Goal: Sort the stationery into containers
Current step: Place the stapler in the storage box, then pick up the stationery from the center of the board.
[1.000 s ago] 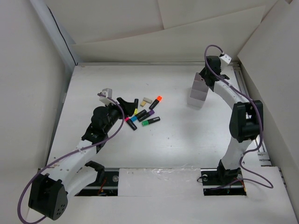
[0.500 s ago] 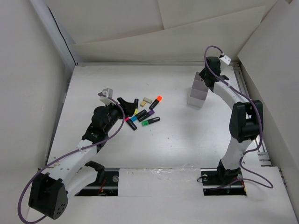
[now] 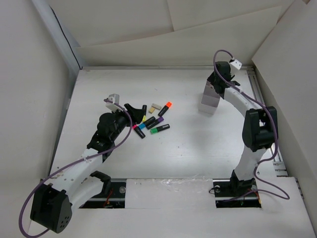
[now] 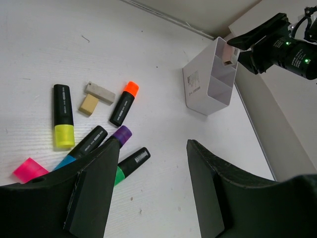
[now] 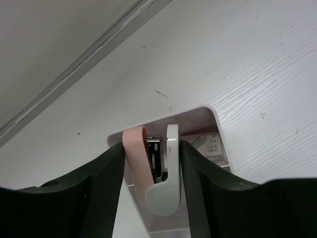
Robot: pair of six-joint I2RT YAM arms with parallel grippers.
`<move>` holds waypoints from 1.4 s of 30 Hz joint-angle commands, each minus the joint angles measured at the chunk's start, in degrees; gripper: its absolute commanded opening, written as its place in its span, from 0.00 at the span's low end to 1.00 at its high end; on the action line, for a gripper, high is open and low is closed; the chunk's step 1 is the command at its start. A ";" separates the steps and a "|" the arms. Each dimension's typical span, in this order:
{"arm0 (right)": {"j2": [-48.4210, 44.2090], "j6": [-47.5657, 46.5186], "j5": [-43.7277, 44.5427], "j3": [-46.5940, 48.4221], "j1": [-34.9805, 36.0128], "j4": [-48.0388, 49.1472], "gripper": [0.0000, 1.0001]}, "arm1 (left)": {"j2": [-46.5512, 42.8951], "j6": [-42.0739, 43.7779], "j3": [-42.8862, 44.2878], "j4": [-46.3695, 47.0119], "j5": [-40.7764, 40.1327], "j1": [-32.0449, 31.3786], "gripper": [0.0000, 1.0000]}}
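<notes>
Left gripper [image 4: 153, 145] sits high over the table [image 3: 188, 144], jaws apart, nothing between them. Loose markers [image 3: 151, 121] lie flat in a cluster just ahead of it. The pink marker [image 4: 29, 168] is nearest, by the left finger. The blue marker [image 4: 81, 148], purple marker [image 4: 121, 134] and green marker [image 4: 131, 162] lie close together, roughly parallel. Past those are the yellow marker [image 4: 63, 121] and orange marker [image 4: 124, 103], with two beige erasers [image 4: 99, 92] touching each other between them.

Far right, well apart from the cluster, the white organiser [image 3: 210, 99] stands upright. Right gripper [image 5: 151, 146] is directly over its end compartment, jaws clamped on a small pink-and-white stapler [image 5: 163, 193], one finger against each side. The stapler is at the mouth of that compartment. Can't tell how deep it goes.
</notes>
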 commanded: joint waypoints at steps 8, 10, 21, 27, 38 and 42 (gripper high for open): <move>-3.29 0.36 2.00 -0.47 1.10 3.99 0.60 | -0.84 -0.26 1.06 2.78 0.40 -0.14 0.54; -3.29 -0.16 2.61 0.05 1.10 3.99 0.56 | -0.84 -0.26 1.06 2.78 0.92 -0.14 0.54; -7.41 -1.83 1.29 -1.96 2.94 3.99 0.56 | -1.45 -0.26 1.06 2.78 0.92 -0.14 0.54; -7.26 -7.63 -4.68 -3.99 12.86 4.60 0.21 | -0.92 -0.26 1.06 2.25 0.92 -0.14 0.54; 6.37 -20.97 -19.09 5.67 25.79 -0.47 0.36 | -5.41 -0.78 0.00 1.11 -3.65 -0.14 0.53; 11.64 -27.48 -20.15 11.56 27.02 -6.28 0.57 | -6.02 -1.31 0.00 1.11 -3.65 -0.14 0.53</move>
